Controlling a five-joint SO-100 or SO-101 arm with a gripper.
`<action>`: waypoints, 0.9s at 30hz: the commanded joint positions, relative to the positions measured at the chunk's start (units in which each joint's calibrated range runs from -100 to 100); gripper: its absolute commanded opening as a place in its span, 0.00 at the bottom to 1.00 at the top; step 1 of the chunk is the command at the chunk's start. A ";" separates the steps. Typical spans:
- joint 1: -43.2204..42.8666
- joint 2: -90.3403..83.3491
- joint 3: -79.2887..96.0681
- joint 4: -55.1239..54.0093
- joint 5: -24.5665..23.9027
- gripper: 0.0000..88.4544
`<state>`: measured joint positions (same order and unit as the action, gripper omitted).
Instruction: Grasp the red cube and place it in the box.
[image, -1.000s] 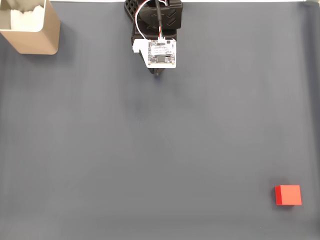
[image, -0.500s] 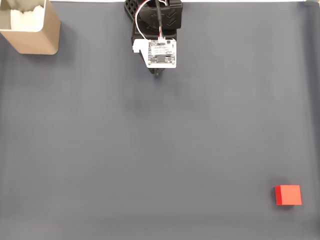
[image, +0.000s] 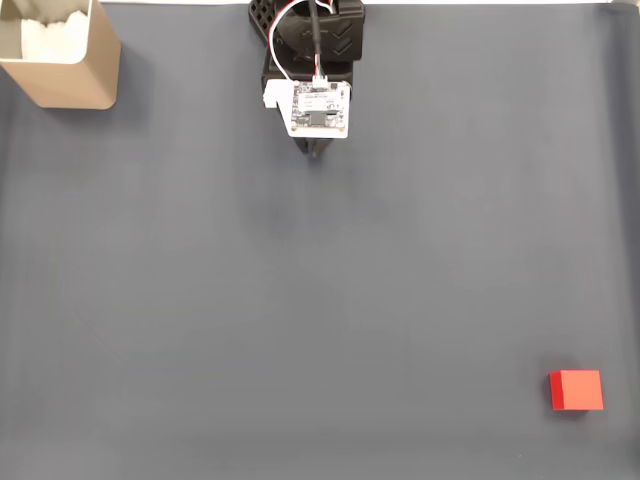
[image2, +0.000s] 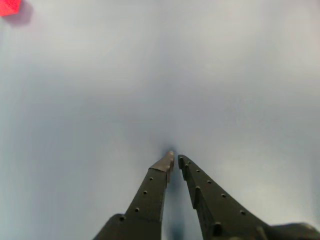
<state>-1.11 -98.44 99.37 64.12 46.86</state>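
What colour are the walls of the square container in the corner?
Tan-beige walls on the square container, with white filling inside; clearest in the fixed view.

Dark grey-blue mat (image: 300, 300) across whole work surface in fixed view, smooth, matte, faint creases only. Thin white strip (image: 480, 2) along top edge beyond mat. Same mat (image2: 240, 75) in wrist view, washed pale blue-grey by light, slightly blurred.
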 joint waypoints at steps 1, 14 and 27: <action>1.40 2.68 -1.19 -4.94 0.78 0.00; 1.04 19.84 -18.98 -12.56 -0.63 0.00; -0.95 44.54 -46.63 -12.24 -1.76 0.00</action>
<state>-0.96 -57.97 60.58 52.59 45.10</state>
